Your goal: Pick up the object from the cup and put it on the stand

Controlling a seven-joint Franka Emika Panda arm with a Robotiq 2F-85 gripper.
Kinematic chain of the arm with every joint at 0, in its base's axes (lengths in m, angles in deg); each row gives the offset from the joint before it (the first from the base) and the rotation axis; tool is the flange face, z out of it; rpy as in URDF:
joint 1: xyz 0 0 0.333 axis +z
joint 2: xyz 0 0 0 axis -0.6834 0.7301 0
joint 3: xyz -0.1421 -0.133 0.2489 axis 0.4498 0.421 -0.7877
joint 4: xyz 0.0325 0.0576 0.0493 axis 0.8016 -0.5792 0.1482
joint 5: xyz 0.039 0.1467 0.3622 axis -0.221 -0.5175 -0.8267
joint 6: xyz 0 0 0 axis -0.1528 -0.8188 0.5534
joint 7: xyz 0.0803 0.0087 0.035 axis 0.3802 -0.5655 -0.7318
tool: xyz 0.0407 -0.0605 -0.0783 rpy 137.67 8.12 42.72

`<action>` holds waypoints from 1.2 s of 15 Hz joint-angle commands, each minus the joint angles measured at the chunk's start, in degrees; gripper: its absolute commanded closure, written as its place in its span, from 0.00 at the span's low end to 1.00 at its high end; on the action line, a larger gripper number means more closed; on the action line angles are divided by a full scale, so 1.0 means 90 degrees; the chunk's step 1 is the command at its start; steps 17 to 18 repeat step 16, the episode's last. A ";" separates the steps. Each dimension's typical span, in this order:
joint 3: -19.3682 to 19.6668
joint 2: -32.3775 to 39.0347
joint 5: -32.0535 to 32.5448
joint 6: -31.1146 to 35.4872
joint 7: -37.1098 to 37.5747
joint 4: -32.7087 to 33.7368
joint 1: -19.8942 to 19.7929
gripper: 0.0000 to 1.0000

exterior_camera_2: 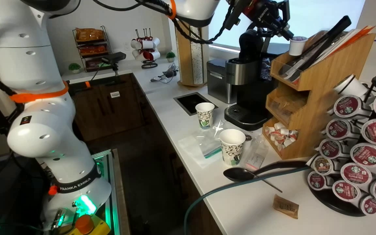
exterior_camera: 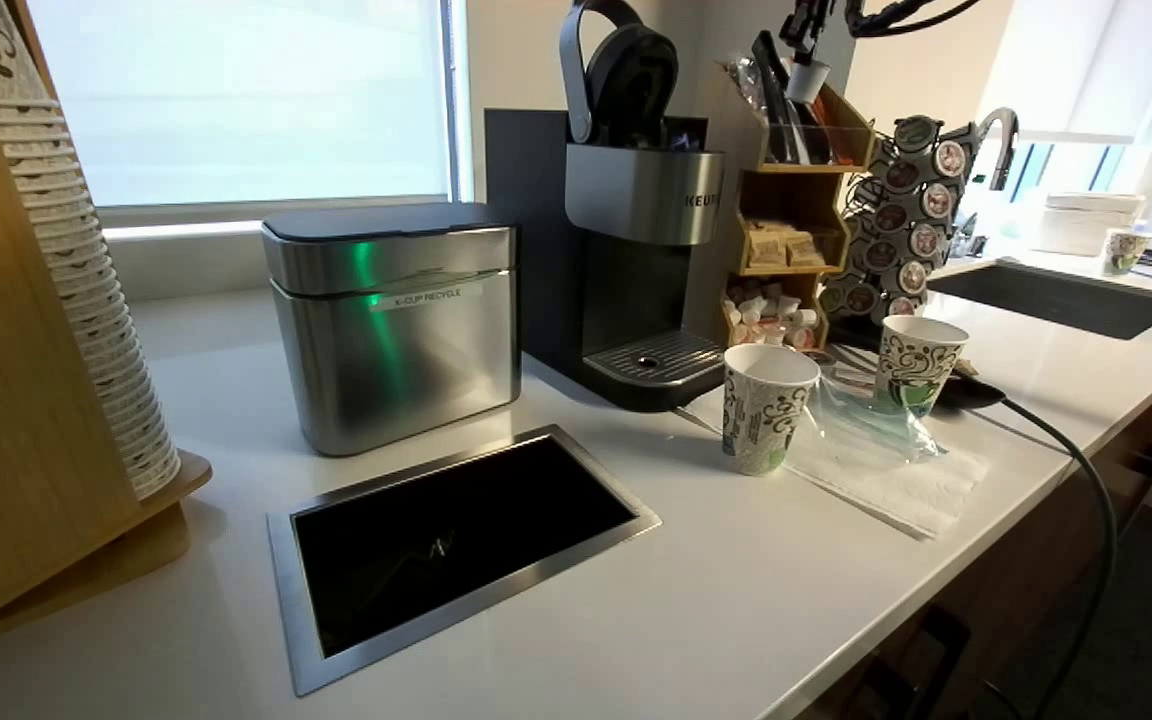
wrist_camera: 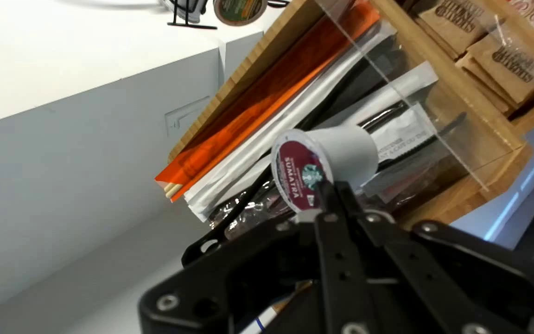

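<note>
The black two-finger gripper grasps the maroon-lidded white plastic pod above the tiered wooden organizer. Carrying seems in hand; the next move probably calls for opening the gripper to release the pod over the wooden organizer.

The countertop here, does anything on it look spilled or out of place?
I see no spill on the countertop. One brown packet lies loose near the pod stand while similar packets sit in the wooden organizer, so it looks stray. A dark green cable also drapes over the edge, looking untidy.
</note>
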 commanded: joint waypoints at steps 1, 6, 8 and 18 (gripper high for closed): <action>0.0097 0.0413 -0.0093 -0.0351 0.0030 0.0570 0.0112 0.99; 0.0083 0.0458 -0.0166 -0.1232 -0.0016 0.0828 0.0228 0.49; 0.0044 0.0357 -0.0244 -0.1353 0.0053 0.0866 0.0274 0.34; -0.0143 -0.0215 -0.0635 -0.1739 -0.0242 0.0733 0.0467 0.00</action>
